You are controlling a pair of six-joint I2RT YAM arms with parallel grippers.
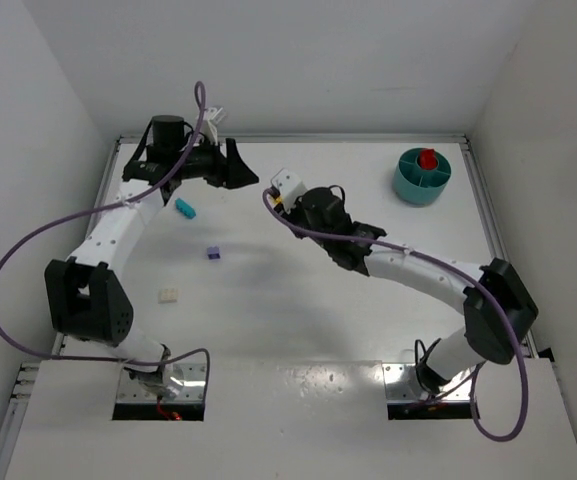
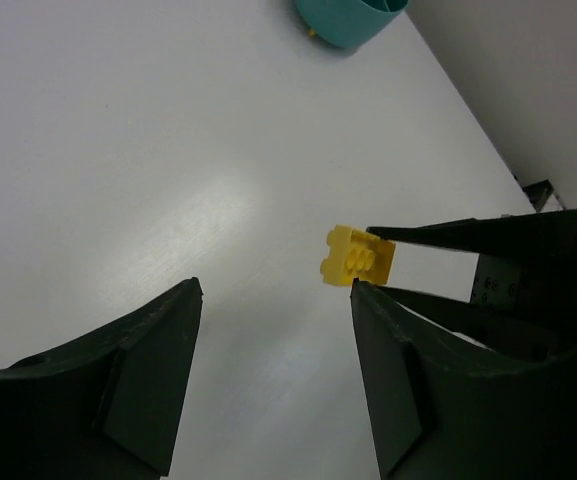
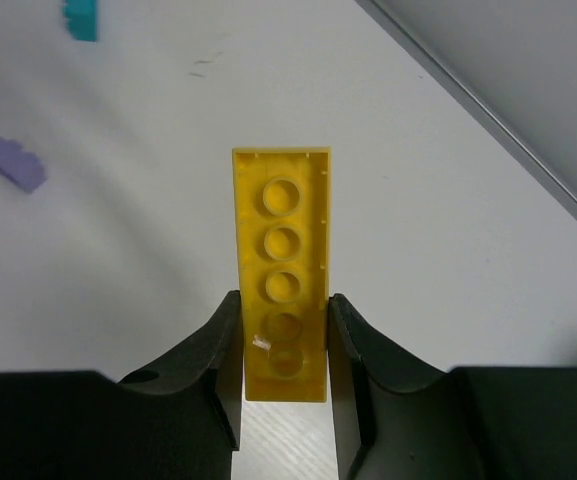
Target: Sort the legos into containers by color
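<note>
My right gripper point(image 3: 283, 300) is shut on a long yellow plate point(image 3: 281, 230), gripping its near end so that it sticks out ahead above the table. My left gripper point(image 2: 276, 285) faces it, open with nothing between its fingers. The end of the yellow plate point(image 2: 358, 258) sits just past the left gripper's right fingertip. The two grippers meet near the back middle of the table, left gripper point(image 1: 240, 176) and right gripper point(image 1: 276, 192). The teal dish point(image 1: 423, 185) stands at the back right with a red brick point(image 1: 427, 158) in it.
A cyan brick point(image 1: 185, 208), a purple brick point(image 1: 213, 253) and a cream brick point(image 1: 170, 295) lie loose on the left half of the table. The cyan brick point(image 3: 81, 20) and purple brick point(image 3: 14, 165) also show below the right gripper. White walls enclose the table.
</note>
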